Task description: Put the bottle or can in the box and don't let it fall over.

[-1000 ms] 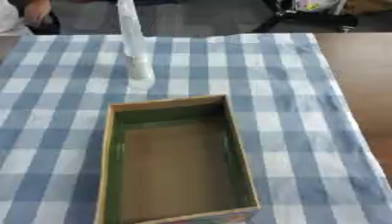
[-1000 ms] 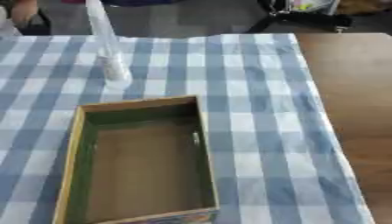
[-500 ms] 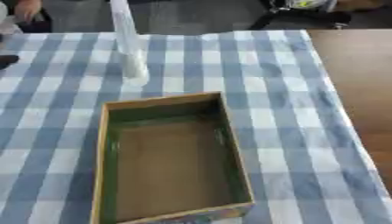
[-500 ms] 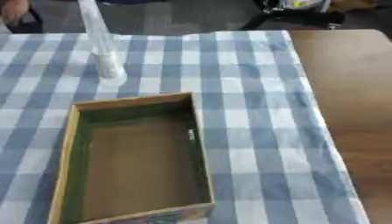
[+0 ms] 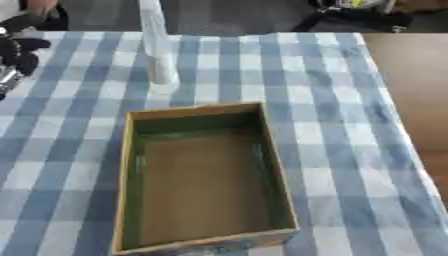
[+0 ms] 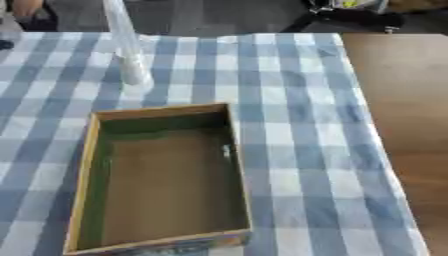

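While half a second ago only a dark sliver showed at the left edge, the left hand (image 5: 17,52) now reaches in over the checked cloth (image 5: 341,100), its fingers wide open round nothing. Upright on the cloth stands the clear bottle (image 5: 157,50), just beyond the open box (image 5: 127,165), apart from hand and box alike. Bare wooden table (image 6: 394,100) lies right of the cloth

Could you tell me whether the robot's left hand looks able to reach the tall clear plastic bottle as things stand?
Probably yes. The black left hand is at the table's left edge, and only bare blue-and-white checked cloth lies between it and the upright tall clear plastic bottle.
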Motion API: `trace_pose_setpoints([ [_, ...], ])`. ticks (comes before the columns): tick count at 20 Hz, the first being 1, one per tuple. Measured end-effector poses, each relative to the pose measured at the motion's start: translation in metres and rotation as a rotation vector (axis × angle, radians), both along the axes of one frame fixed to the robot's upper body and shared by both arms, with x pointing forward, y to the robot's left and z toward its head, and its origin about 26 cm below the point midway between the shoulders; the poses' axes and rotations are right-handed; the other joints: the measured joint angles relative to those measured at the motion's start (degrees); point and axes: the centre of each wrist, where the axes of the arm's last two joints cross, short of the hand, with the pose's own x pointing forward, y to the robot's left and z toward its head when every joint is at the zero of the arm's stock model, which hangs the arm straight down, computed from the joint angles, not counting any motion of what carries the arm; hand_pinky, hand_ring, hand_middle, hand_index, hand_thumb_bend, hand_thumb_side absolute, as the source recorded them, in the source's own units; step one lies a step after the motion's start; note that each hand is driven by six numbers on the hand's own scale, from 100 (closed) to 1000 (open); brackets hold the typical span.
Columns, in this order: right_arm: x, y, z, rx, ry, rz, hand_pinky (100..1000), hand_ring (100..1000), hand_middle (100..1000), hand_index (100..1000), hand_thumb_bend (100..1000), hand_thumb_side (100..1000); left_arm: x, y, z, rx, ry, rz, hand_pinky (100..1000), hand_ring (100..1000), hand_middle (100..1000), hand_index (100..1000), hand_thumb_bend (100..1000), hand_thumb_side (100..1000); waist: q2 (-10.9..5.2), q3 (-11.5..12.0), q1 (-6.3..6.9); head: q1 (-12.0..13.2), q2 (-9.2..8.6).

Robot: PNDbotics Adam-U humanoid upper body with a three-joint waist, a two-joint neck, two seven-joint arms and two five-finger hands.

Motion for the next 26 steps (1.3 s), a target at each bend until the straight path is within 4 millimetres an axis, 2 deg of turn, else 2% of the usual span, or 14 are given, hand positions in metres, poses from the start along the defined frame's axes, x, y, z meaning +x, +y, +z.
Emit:
trace_pose_setpoints([
  [2,0.0,0.0,0.0,0.0,0.001,0.002,850,984,1000,1000,100,614,0.008,0.001,0.0,0.016,0.016,-0.01,1000,883,985,1000,346,556,-0.2,-0.1,-0.02,0.2,0.0],
  [9,0.001,0.001,-0.001,-0.002,0.005,0.01,850,984,1000,1000,100,613,0.03,-0.004,0.0,0.043,0.068,-0.034,1000,895,1000,1000,394,535,-0.36,-0.5,-0.18,0.8,-0.15],
  [18,0.001,0.002,-0.001,-0.004,0.006,0.015,850,984,1000,1000,100,616,0.046,-0.012,-0.003,0.085,0.111,-0.043,1000,916,1000,1000,427,518,-0.59,-0.8,-0.27,1.3,-0.75],
  [26,0.001,0.003,-0.001,-0.006,0.012,0.026,850,984,1000,1000,100,617,0.061,-0.02,0.005,0.114,0.116,-0.027,1000,908,994,1000,440,535,-0.59,-1.6,-0.27,1.8,-2.01],
])
